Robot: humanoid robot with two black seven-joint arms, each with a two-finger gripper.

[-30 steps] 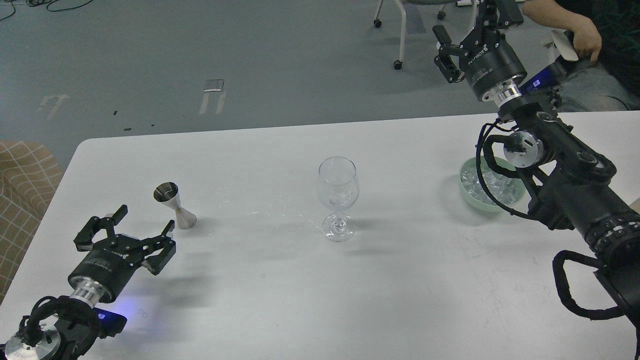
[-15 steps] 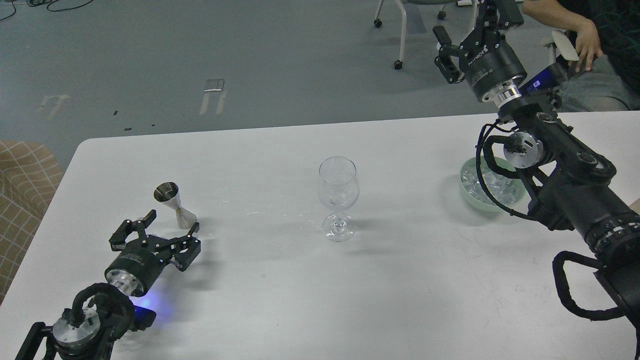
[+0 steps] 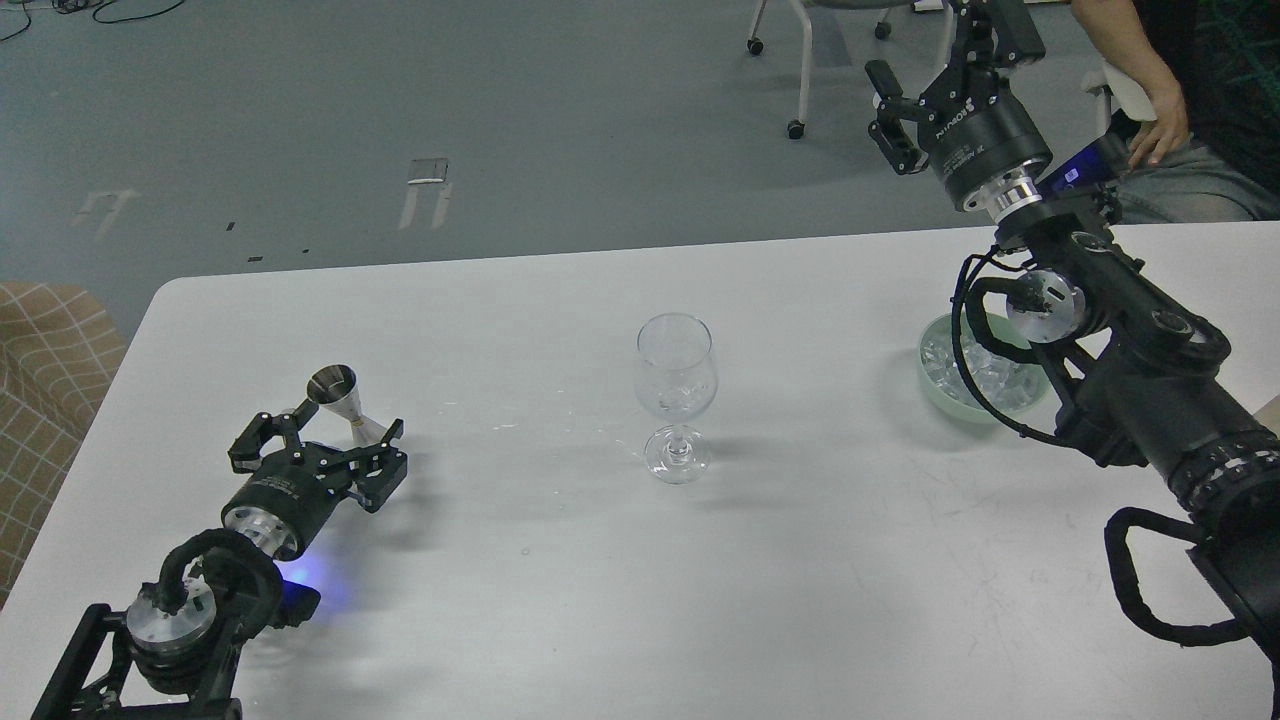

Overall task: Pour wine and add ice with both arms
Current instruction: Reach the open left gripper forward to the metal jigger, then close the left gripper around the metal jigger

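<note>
A steel jigger (image 3: 343, 404) stands on the white table (image 3: 560, 600) at the left. My left gripper (image 3: 322, 436) is open, its fingers either side of the jigger's base. A clear stemmed glass (image 3: 676, 380) stands upright at the table's middle. I cannot make out the wine in the jigger or the glass. A pale green bowl (image 3: 938, 388) at the right holds several ice cubes (image 3: 945, 355), partly hidden by my right arm. My right gripper (image 3: 940, 65) is open and empty, raised high above the table's far edge.
A seated person's hand (image 3: 1160, 140) and knee are close behind my right gripper. Chair legs on castors (image 3: 797, 128) stand on the floor beyond the table. A tan checked seat (image 3: 40, 370) is at the left edge. Small droplets (image 3: 520, 427) lie between jigger and glass.
My left gripper has moved forward and right, from short of the jigger to around its base. My right gripper has sunk slightly. The person's hand has shifted.
</note>
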